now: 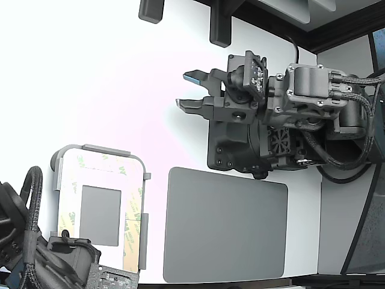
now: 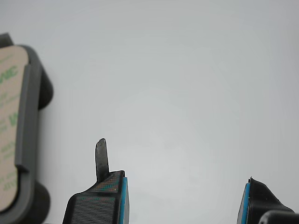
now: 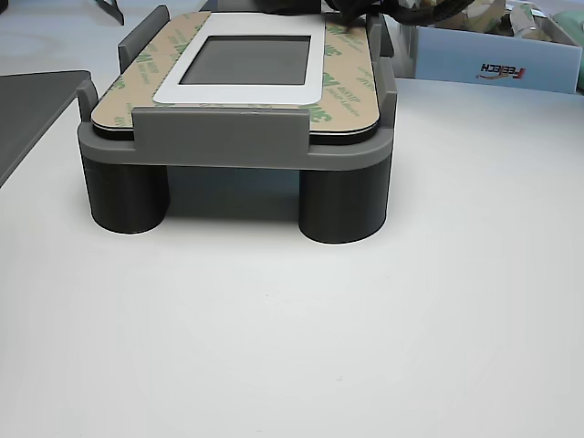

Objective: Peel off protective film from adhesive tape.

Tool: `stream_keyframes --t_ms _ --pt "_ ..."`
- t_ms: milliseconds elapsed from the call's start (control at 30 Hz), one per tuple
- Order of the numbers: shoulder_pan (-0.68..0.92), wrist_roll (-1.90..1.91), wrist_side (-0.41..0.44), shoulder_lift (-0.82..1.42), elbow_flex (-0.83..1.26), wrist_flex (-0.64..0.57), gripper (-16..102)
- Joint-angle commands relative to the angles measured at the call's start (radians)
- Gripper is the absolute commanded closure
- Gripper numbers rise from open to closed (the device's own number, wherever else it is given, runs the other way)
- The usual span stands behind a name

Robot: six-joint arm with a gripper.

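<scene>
A grey fixture (image 3: pixel 237 137) on round legs stands on the white worktop (image 3: pixel 292 347), cradling a panel bordered by adhesive tape (image 3: pixel 342 87) with its protective film (image 1: pixel 131 232) on. Well apart, the gripper (image 1: pixel 189 90) hovers with jaws spread, empty. Beside the fixture lies a dark-grey mat (image 1: pixel 225 226).

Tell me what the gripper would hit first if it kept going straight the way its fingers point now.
Probably nothing. In the exterior view the open gripper points toward the view's left over bare white table. The grey fixture holding the adhesive tape sits off to the side of that line, though depth is unclear.
</scene>
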Motion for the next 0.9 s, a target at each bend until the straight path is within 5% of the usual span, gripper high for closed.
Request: stream_keyframes --t_ms 0,567,867 --pt "0.124 -1.220 0.081 0.021 0.015 -0.032 98" --pt "0.118 -1.308 0.120 0.017 0.015 -0.110 98" --pt "0.115 -1.486 0.003 -0.229 -0.005 -0.380 98"
